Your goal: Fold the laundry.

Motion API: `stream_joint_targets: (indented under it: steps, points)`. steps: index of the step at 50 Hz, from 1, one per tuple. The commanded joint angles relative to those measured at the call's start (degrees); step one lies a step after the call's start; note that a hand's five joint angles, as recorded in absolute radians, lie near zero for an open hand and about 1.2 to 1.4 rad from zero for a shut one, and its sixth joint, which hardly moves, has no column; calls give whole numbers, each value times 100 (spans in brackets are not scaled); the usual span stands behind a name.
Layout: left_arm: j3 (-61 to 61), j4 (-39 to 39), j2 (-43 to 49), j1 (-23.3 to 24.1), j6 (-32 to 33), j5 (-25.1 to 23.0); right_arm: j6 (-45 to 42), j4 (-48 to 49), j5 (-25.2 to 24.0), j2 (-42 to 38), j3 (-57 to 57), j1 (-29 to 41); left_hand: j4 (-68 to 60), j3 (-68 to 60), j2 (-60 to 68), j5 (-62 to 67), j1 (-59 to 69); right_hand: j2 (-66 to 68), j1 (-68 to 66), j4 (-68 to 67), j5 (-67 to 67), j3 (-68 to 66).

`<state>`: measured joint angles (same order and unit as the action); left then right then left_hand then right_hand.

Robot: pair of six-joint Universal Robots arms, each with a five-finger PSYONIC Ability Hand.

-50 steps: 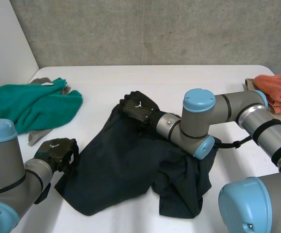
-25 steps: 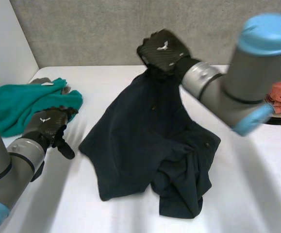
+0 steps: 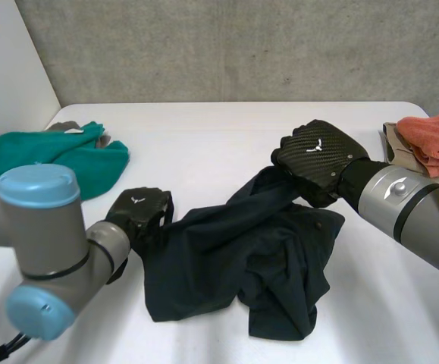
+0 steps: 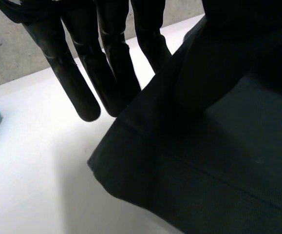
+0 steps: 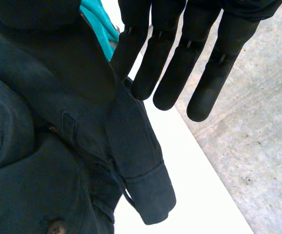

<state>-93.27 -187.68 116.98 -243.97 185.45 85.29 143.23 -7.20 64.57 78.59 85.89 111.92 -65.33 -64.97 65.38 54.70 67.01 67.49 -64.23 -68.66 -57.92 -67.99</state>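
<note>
Sprawling crumpled across the middle of the white desk [image 3: 204, 136] is one dark navy garment [image 3: 234, 258], the only piece being handled. Two robot hands are on it, one at each side. The left robot hand [image 3: 138, 214] sits at the garment's left edge; its wrist view shows its fingers [image 4: 77, 92] straight and spread, gripping the edge against the thumb, with a hemmed corner of the cloth lying just beside them and overlapping one. The right robot hand [image 3: 318, 159] is at the garment's far right corner, clamped on the fabric, which rises off the desk in a taut ridge up to it. In its wrist view the fingers [image 5: 175, 73] are straight, cloth is bunched at the thumb side, and one sleeve cuff [image 5: 150, 190] hangs below with one button [image 5: 58, 226] near it. On the desk's far left lies one teal cloth [image 3: 52, 159] over one grey piece [image 3: 66, 127], well apart from the garment. At the far right, one orange towel [image 3: 435, 136] rests on one beige item [image 3: 392, 140]
</note>
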Motion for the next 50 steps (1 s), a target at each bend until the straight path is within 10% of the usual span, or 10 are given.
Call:
stream_joint_targets:
  steps: [1, 9, 19, 39, 50]
  points:
    - [1081, -102, 421, -36, 114, -4, 30, 473, 82, -589, -449, 31, -1467, -1503, 1462, 1530, 1299, 1251, -1577, -1134, -1208, -1201]
    - [3304, -1480, 817, -27, 931, -30, 810, 2042, 1715, -1942, -3002, 128, -1467, -1503, 1462, 1530, 1299, 1251, -1577, -1134, -1208, -1201]
    - [4133, -3547, 362, 60, 985, 5, 1252, 4472, 2297, -1804, -3773, 189, -1467, -1503, 1462, 1530, 1299, 1251, -1577, -1134, -1208, -1201]
    - [-470, -2020, -1529, 534, 818, -48, 1454, 2356, 1190, -143, 401, 102, -1467, -1503, 1462, 1530, 1299, 1251, -1577, -1134, -1208, -1201]
    - [-1071, -1034, -1582, 614, 835, -39, 1243, 1362, 909, -107, 1255, -469, -1467, -1503, 1462, 1530, 1299, 87, -413, 30, -44, -37]
